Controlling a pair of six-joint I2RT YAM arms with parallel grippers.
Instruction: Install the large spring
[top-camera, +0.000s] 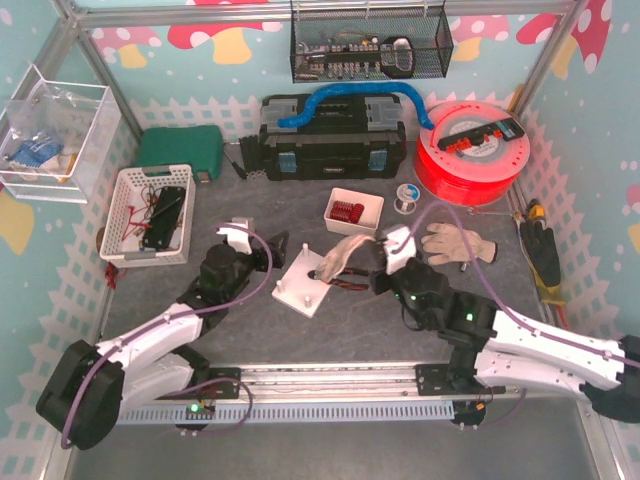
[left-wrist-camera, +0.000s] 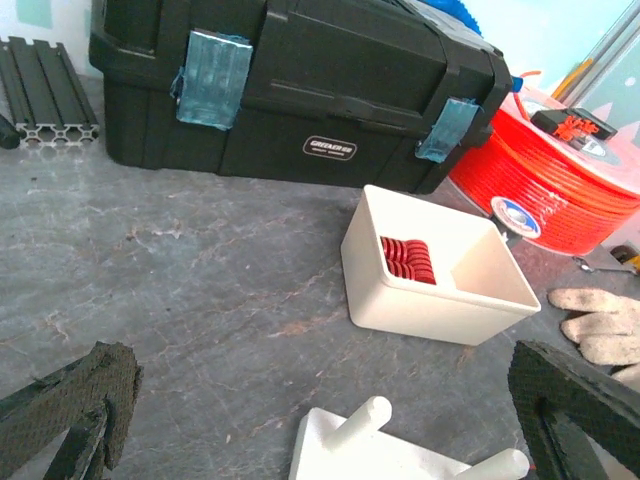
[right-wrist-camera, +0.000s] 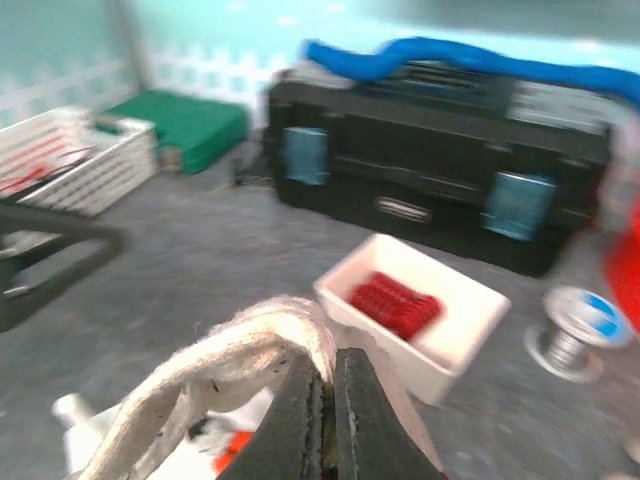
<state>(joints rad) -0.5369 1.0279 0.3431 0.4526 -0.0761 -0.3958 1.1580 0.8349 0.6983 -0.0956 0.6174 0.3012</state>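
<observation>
- The right fingers (right-wrist-camera: 300, 410) were pressed together with no gap showing. They appeared to pinch a fold of the pale glove (right-wrist-camera: 230, 350), which bunched up around their tips.
- The left fingers (left-wrist-camera: 70, 400) stood as wide apart as they go and held nothing. They hovered well above the desk (left-wrist-camera: 180, 260) at the left edge of the white base plate (top-camera: 300, 295).
- No spring was in either grasp. The likely candidates were the red springs (left-wrist-camera: 407, 260) in the left half of the white box (left-wrist-camera: 440, 310), on the far side of the plate and near the toolbox (left-wrist-camera: 290, 90).
- I could not tell which of them was the large one.
- The red coils lay on their sides, packed face to face in a row. I judged their long axis to be level with the box floor and to run roughly left to right. Neither end pointed up, so a spring would need tipping upright before it could go onto a peg (left-wrist-camera: 365, 412).
- Risk: the glove lay across the red-handled pliers (top-camera: 345, 283) and against the plate. Pulling it away could snag the pliers and drag them, or nudge the plate out of place.
- Risk: the hold on the glove looked thin, just a pinch of cloth. It could slip out and drop back over the pegs.
- Risk: the open left fingers were above and to the left of the plate, so a careless sweep could knock a peg.
</observation>
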